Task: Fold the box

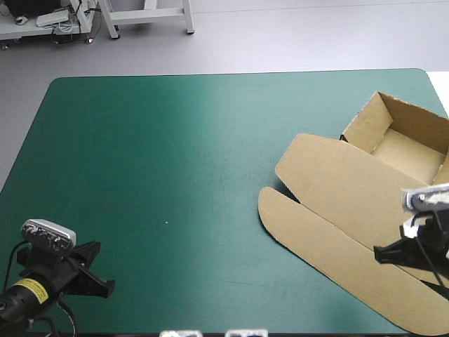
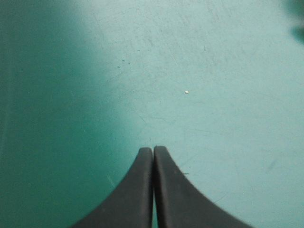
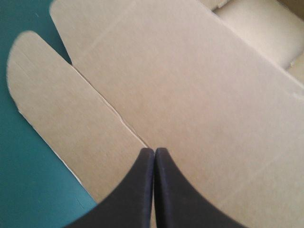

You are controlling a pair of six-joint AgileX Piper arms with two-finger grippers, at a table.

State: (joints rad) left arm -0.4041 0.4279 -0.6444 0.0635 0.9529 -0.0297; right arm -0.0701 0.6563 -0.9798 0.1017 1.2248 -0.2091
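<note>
Box (image 1: 410, 151) lies as open tray, lid (image 1: 330, 203) flat; left jaws and right jaws each pressed together

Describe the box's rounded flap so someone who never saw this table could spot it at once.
On the teal-green table, look to the right side: the brown box lies as an open tray, its lid flat toward the robot. The flap is the lid's outer strip beyond a crease, with a rounded end.

Brown box (image 1: 365, 210), open tray, lid flat, table's right
</note>
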